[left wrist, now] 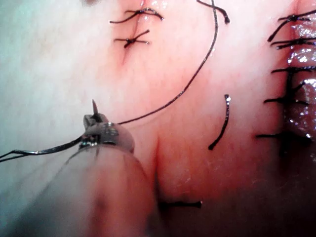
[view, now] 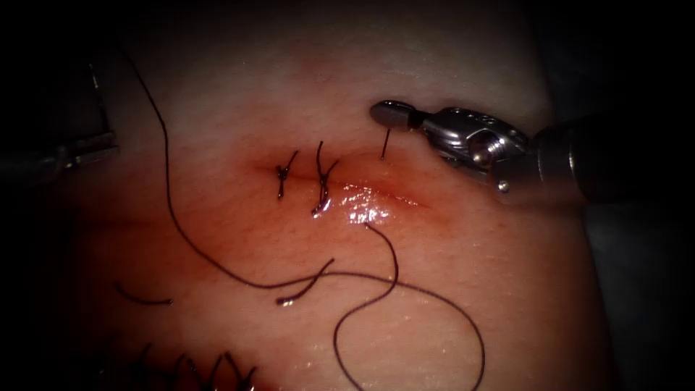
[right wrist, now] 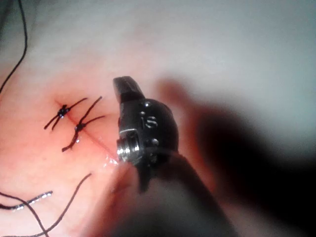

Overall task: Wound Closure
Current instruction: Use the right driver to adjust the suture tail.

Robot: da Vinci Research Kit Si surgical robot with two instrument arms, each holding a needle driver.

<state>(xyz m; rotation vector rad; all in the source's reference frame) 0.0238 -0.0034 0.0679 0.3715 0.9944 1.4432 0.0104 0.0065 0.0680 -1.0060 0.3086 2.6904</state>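
Tissue (view: 217, 239) under right tool (view: 394, 114), clamped on thread coming out above cut (view: 376, 195); could tear. Left tool (left wrist: 98, 129) unclear.

The endoscope is looking down from above and in front at the tissue (view: 449, 289), taking in the cut (view: 347, 192) with its two stitches (view: 302, 176), the right tool (view: 394, 116) and the left tool (view: 87, 148) at the edge. The left wrist camera is riding close along its shaft, facing its own tool (left wrist: 98, 131) and the stitches (left wrist: 133, 27) beyond. The right wrist camera is sitting very near its tool (right wrist: 131, 106). All three are sharing the stitches (right wrist: 71, 121).
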